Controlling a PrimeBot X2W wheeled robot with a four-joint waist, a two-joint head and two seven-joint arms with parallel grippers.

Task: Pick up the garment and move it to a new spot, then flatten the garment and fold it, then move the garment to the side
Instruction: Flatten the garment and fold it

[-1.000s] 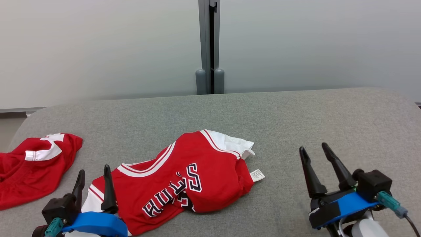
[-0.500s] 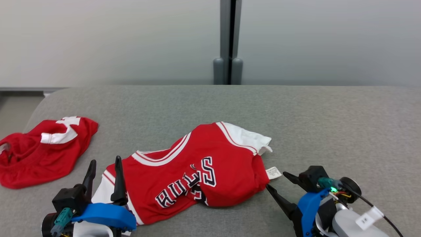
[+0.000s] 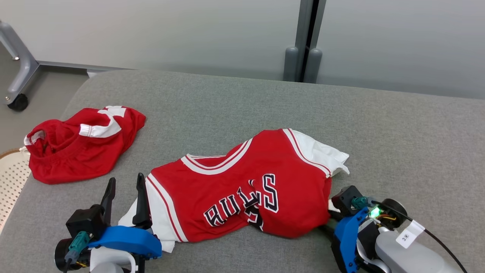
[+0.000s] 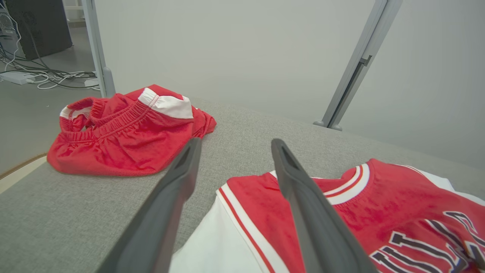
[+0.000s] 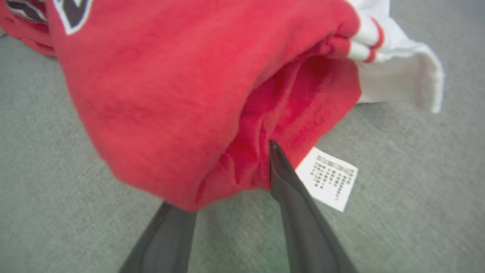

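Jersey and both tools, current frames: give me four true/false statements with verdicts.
1. The jersey lies flat and smoothed out. False: it is crumpled, with bunched folds along its edge.
2. The right tool has its fingers at the jersey's bunched edge, beside the white label. True.
3. The left tool is clamped on the shorts. False: its jaws stand open with nothing gripped, by the jersey's other end.
4. The shorts lie apart from the jersey, further to the robot's left. True.
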